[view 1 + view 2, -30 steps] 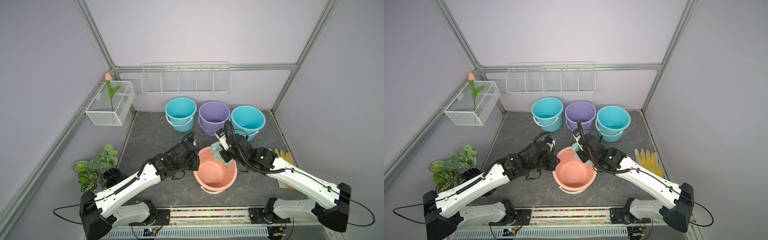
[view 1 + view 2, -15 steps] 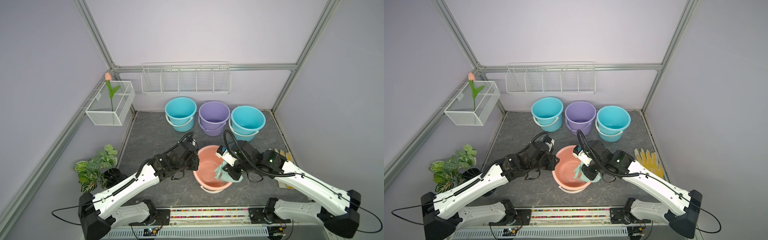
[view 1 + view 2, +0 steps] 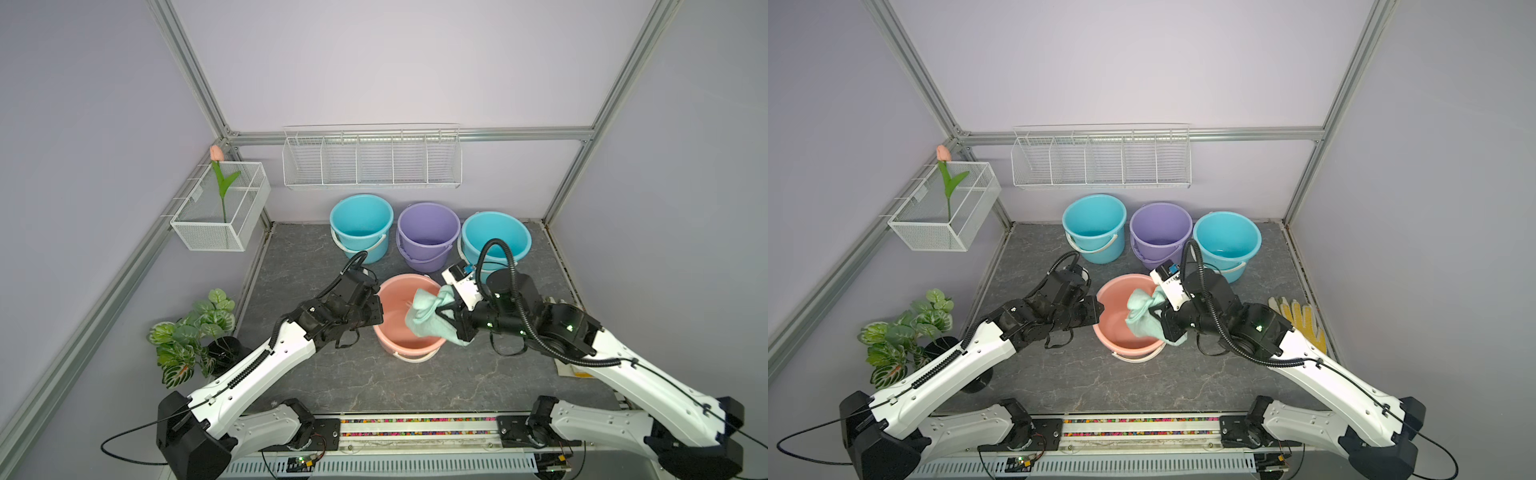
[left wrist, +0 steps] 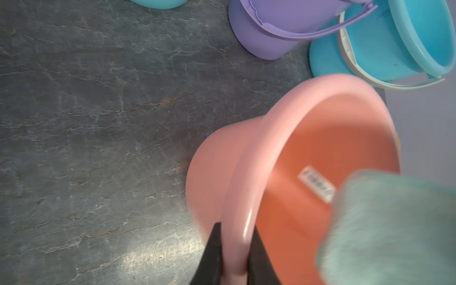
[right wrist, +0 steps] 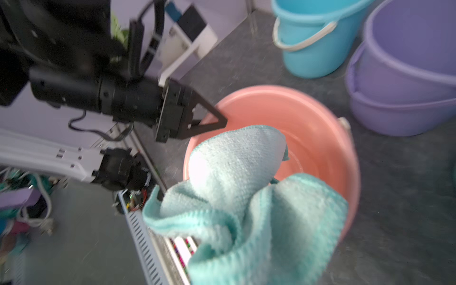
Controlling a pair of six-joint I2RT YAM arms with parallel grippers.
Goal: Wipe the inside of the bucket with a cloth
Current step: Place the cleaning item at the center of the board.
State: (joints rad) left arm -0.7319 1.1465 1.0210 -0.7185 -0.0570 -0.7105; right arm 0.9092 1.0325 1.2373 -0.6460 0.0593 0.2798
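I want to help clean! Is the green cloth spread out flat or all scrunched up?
Scrunched up. The cloth is bunched in folds in the right gripper, over the rim of the pink bucket.

right gripper (image 3: 448,311): a second ago I had it at the far rim of the bucket (image 3: 409,277); then low by the near-right wall; now pulled back up at the right rim.
cloth (image 3: 428,316): was mostly hidden behind my wrist; now bunched in plain view, one fold hanging outside over the near-right rim.
bucket: shifted slightly toward my left and farther back.
left gripper (image 3: 377,309): went with the rim.
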